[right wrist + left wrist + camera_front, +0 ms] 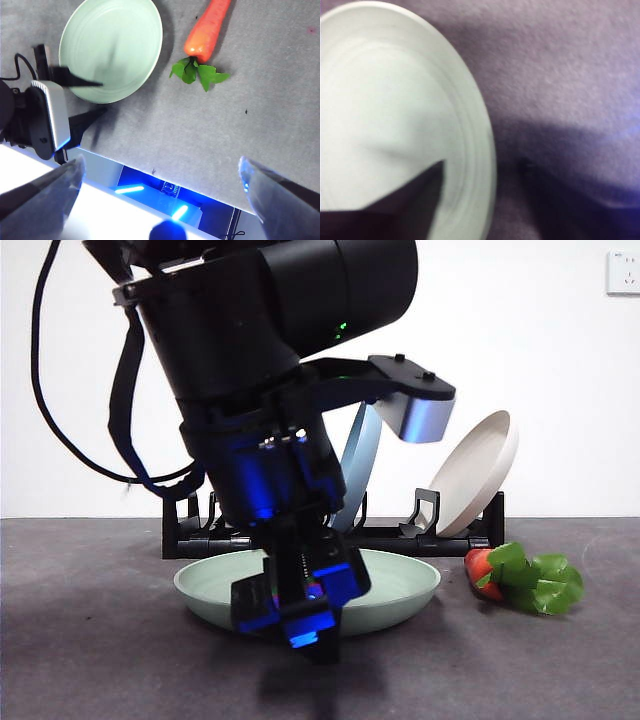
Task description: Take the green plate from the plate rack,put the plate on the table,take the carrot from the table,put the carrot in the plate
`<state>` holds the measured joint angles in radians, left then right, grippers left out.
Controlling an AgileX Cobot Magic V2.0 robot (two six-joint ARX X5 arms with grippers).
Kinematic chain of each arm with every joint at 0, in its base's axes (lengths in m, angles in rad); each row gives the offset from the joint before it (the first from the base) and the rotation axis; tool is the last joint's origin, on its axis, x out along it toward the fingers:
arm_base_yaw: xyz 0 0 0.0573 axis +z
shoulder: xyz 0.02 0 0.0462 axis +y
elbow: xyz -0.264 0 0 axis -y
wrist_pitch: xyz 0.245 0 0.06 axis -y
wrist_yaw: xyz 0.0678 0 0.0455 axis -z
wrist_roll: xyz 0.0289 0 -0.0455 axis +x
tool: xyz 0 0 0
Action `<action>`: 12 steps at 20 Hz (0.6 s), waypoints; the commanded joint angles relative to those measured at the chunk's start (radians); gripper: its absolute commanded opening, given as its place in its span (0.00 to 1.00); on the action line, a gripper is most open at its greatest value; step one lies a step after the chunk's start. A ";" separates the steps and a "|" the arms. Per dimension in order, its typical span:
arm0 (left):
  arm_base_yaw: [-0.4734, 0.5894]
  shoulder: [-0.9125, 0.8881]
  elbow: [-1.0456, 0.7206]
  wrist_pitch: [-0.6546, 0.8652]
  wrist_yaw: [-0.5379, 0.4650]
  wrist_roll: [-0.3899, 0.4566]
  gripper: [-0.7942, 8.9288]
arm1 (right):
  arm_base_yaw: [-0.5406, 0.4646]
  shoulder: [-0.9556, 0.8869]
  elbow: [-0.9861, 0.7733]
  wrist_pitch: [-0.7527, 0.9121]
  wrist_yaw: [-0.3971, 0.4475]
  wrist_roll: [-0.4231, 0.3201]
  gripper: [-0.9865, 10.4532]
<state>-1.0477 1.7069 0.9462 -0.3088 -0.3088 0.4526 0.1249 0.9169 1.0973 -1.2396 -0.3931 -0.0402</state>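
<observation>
My left hand (300,615) straddles the green plate (400,585), slightly apart; lifting crooked could drag it toward the carrot (520,578).

no readable txt, labels, nos. or brand marks anywhere, left wrist view perhaps too blurred to tell

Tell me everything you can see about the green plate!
The green plate is round, wide and shallow, a pale sage green with a matte look and faint rings inside. It lies flat on the dark grey table, right way up and empty, just in front of the black plate rack. The left gripper is down at its near rim, one jaw over the inside. The carrot lies beside it, not touching.
</observation>
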 commanded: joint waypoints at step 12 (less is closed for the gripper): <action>-0.004 -0.483 0.384 -0.393 -0.003 -0.308 0.49 | 0.023 0.144 0.002 0.252 0.017 0.115 0.66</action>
<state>-1.0489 1.2350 1.3224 -0.6968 -0.3111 0.1772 0.1444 1.0519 1.0977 -0.9943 -0.3737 0.0540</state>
